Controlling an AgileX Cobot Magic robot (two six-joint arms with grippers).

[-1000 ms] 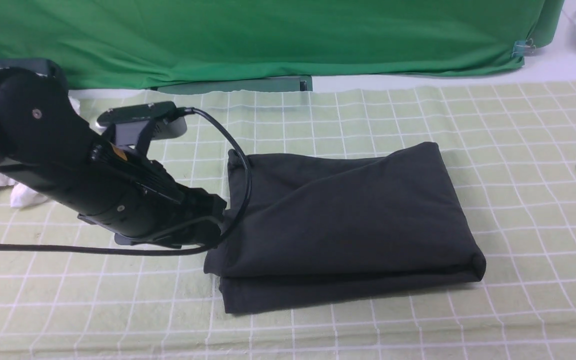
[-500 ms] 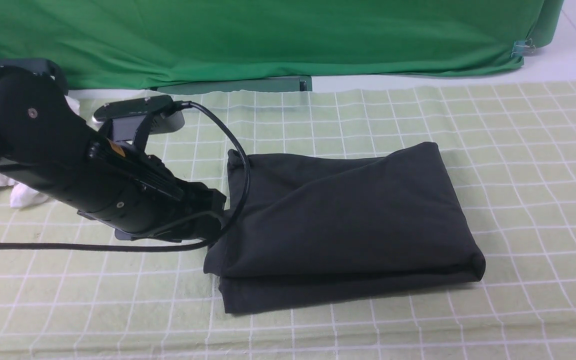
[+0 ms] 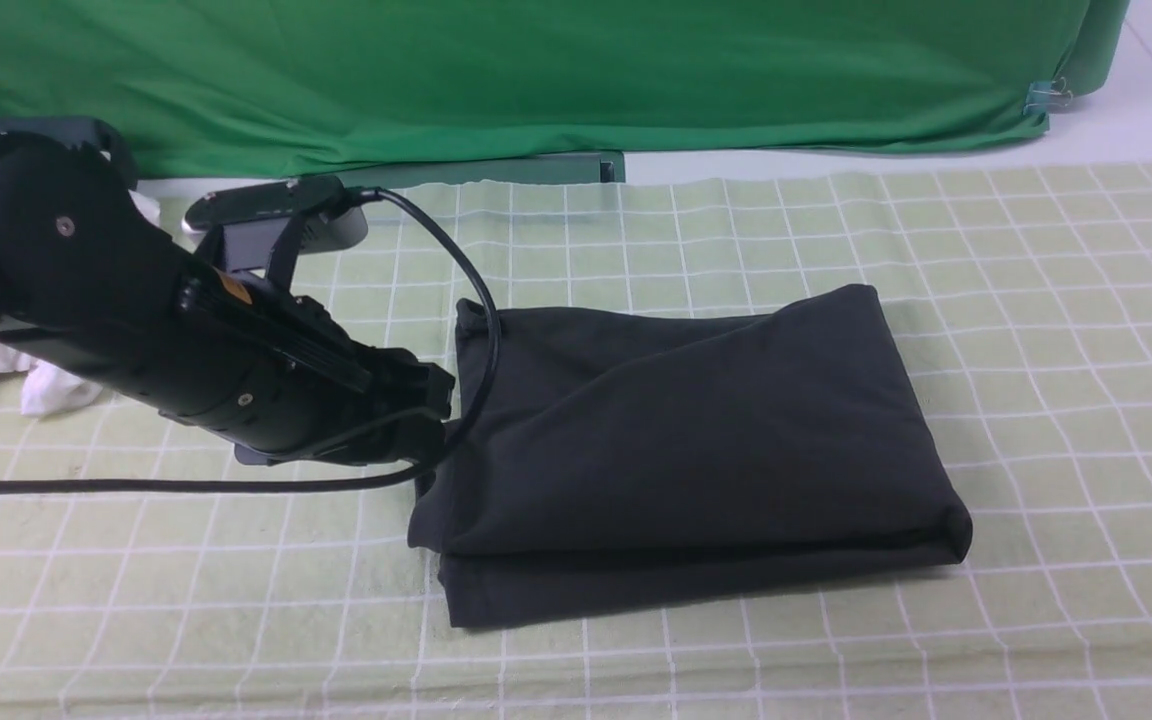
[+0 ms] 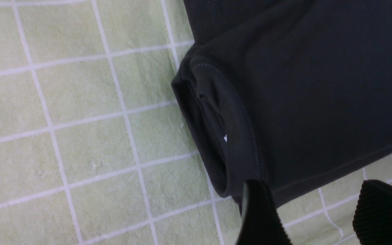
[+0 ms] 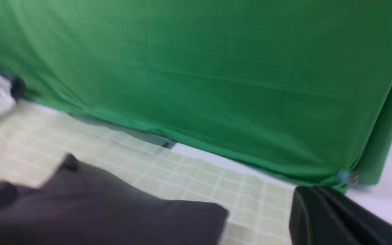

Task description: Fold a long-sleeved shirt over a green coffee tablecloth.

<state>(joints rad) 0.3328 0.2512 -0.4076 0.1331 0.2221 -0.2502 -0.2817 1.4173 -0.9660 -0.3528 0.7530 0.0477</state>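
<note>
The long-sleeved shirt [image 3: 686, 440] lies folded into a thick black rectangle in the middle of the green coffee tablecloth [image 3: 1036, 300], a pale yellow-green cloth with a white grid. My left arm [image 3: 186, 350] reaches in from the left and ends at the shirt's left edge. In the left wrist view a stitched edge of the shirt faces the camera. My left gripper [image 4: 318, 212] is open just short of the shirt's hem, with only tablecloth between its fingers [image 4: 260, 217]. My right gripper [image 5: 313, 197] is shut and empty, raised off to the right of the shirt [image 5: 97, 207], out of the front view.
A plain deep-green cloth [image 3: 536, 80] hangs along the back, with a clip [image 3: 1041, 97] at its right corner. A white garment [image 3: 56, 385] lies at the far left behind my left arm. A black cable [image 3: 136, 487] trails over the tablecloth to the left.
My right gripper has gone out of the front view past its right edge and has closed. My left arm has lifted slightly at the shirt's left edge. The shirt has not moved.
</note>
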